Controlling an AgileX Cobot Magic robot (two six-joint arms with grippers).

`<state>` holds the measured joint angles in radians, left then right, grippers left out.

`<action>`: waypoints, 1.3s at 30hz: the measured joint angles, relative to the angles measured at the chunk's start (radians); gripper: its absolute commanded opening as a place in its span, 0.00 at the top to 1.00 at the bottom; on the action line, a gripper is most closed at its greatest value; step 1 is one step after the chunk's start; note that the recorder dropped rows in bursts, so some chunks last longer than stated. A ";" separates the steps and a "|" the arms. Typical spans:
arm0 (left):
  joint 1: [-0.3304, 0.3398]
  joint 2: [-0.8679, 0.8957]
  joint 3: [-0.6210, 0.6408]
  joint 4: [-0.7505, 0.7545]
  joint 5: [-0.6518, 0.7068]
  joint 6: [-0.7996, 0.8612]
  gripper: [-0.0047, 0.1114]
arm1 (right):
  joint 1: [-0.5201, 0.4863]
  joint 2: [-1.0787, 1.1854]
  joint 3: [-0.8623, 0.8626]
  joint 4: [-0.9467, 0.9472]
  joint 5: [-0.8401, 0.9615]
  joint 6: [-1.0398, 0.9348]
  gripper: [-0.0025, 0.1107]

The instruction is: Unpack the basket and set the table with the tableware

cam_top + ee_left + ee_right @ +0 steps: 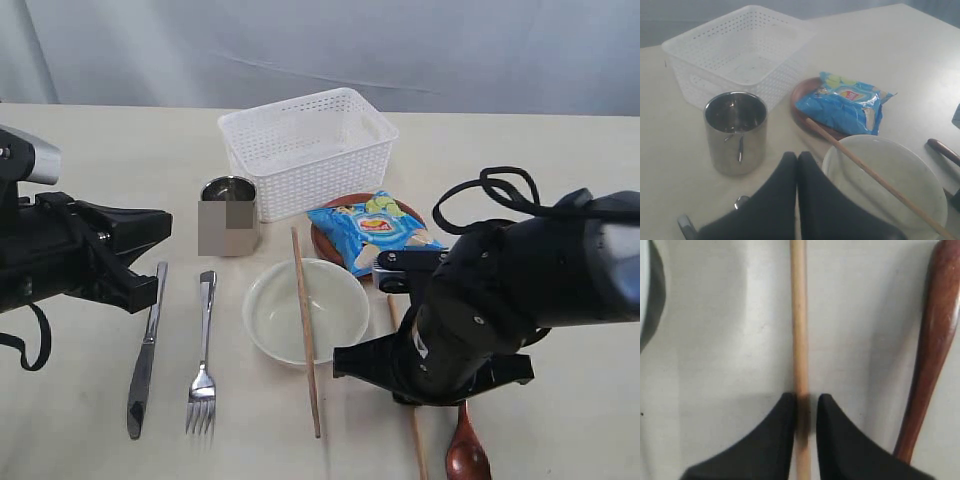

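Observation:
The white basket (310,150) stands empty at the back of the table (100,140). In front of it are the steel cup (230,215), the knife (147,350), the fork (204,370) and the cream bowl (305,310), with one chopstick (305,330) lying across the bowl. The reddish-brown plate (322,238) carries the blue chips bag (375,230). The second chopstick (799,315) lies on the table beside the wooden spoon (935,340). My right gripper (806,397) straddles it, slightly open, with a small gap on one side. My left gripper (798,156) is shut and empty, raised to the left of the cup (735,132).
My right arm (490,310) hangs low over the table right of the bowl and covers part of the second chopstick. The spoon's bowl end (467,455) reaches the front edge of the exterior view. A pale wall rises behind the table.

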<state>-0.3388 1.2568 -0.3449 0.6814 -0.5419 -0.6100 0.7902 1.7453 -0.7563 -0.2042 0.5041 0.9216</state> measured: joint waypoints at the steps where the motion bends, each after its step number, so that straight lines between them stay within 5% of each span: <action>1: 0.000 0.000 0.000 0.000 0.000 0.000 0.96 | 0.000 0.000 0.000 0.000 -0.002 0.000 0.98; 14: 0.000 0.000 0.000 0.000 0.000 0.000 0.96 | 0.000 -0.015 -0.015 0.000 0.040 0.051 0.98; 21: 0.000 0.000 0.000 0.000 0.000 0.000 0.96 | 0.000 -0.141 -0.145 -0.027 0.272 0.043 0.98; 27: 0.000 0.000 0.000 0.000 0.000 0.000 0.96 | 0.005 -0.198 -0.301 -0.025 0.297 -0.017 0.98; 39: 0.000 0.000 0.000 0.000 0.000 0.000 0.96 | 0.007 0.096 -0.520 0.039 0.365 -0.152 0.98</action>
<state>-0.3388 1.2568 -0.3449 0.6814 -0.5419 -0.6100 0.7976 1.8415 -1.2768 -0.1651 0.8693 0.7693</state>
